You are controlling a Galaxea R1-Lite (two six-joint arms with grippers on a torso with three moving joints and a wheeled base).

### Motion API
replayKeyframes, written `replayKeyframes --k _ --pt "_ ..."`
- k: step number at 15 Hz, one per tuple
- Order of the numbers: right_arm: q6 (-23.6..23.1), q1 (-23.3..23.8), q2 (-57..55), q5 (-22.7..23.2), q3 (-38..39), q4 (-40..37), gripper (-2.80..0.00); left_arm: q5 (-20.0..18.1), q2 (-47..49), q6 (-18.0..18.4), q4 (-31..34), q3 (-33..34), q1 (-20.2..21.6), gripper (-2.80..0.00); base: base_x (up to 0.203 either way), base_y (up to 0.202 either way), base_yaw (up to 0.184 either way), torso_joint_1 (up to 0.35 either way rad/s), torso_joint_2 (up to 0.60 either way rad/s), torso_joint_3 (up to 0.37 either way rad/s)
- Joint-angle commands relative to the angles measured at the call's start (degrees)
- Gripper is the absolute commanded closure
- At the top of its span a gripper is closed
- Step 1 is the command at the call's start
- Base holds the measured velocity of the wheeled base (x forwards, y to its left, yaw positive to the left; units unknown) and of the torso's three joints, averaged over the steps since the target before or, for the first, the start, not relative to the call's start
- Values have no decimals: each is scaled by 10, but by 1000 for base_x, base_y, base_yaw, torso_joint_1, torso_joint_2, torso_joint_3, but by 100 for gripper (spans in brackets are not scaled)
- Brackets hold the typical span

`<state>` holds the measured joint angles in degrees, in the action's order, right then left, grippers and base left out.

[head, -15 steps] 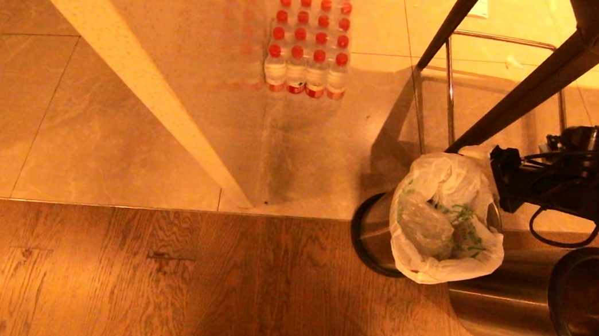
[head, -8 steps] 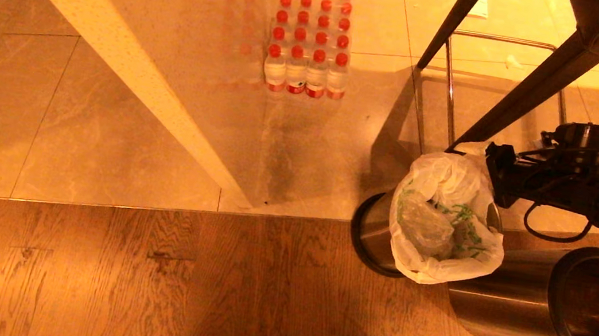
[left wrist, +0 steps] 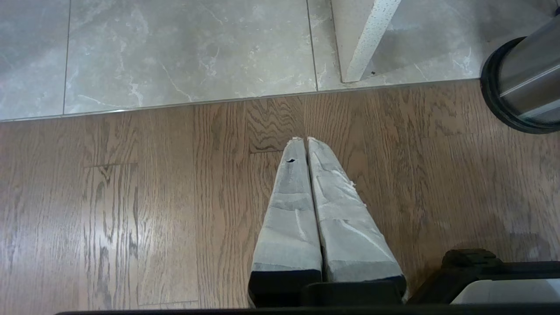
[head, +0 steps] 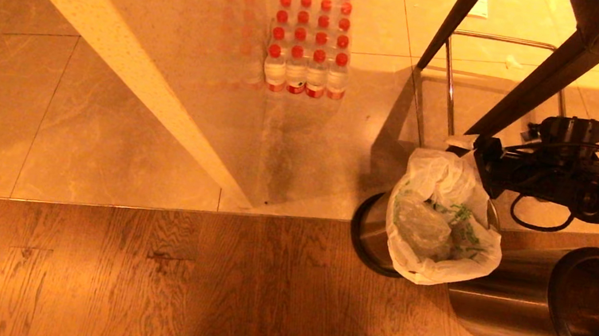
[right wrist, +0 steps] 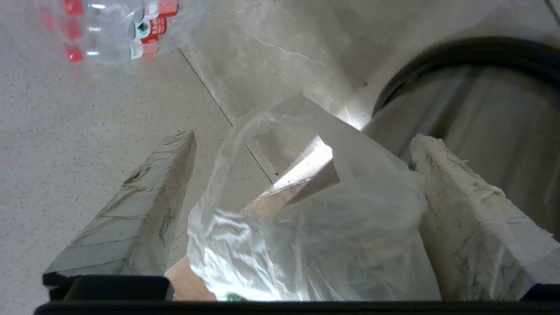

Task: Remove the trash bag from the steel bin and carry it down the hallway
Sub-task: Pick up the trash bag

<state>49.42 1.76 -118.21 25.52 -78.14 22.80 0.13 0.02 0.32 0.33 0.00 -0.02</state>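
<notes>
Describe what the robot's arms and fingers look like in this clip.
The right arm is black, blocky, with a looping black cable and a round housing on top. Both grippers' fingers are long wedges wrapped in wrinkled, fraying pale tape over black bases; the left gripper has a small hole near one tip.

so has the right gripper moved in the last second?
Yes. The right gripper has shifted left and up-frame, along the dark table leg, over the trash bag.

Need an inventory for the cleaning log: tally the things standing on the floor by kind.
Steel bins: 2
Trash bag: 1
Pack of water bottles: 1
Total: 4
</notes>
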Motion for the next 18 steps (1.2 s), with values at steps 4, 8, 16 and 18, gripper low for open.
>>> replayKeyframes --k 4,8,16,18 --pt "0 -5 -3 -21 1 3 -280 0 0 0 0 0 0 0 0 0 0 0 0 0" --pt "-5 -6 2 -29 1 -2 0 0 0 0 0 -1 0 0 0 0 0 0 0 0" --pt "-11 -6 18 -29 19 -8 0 0 0 0 0 -1 0 0 0 0 0 0 0 0" --pt "-17 -6 36 -29 26 -44 0 0 0 0 0 0 0 0 0 0 0 0 0 0"
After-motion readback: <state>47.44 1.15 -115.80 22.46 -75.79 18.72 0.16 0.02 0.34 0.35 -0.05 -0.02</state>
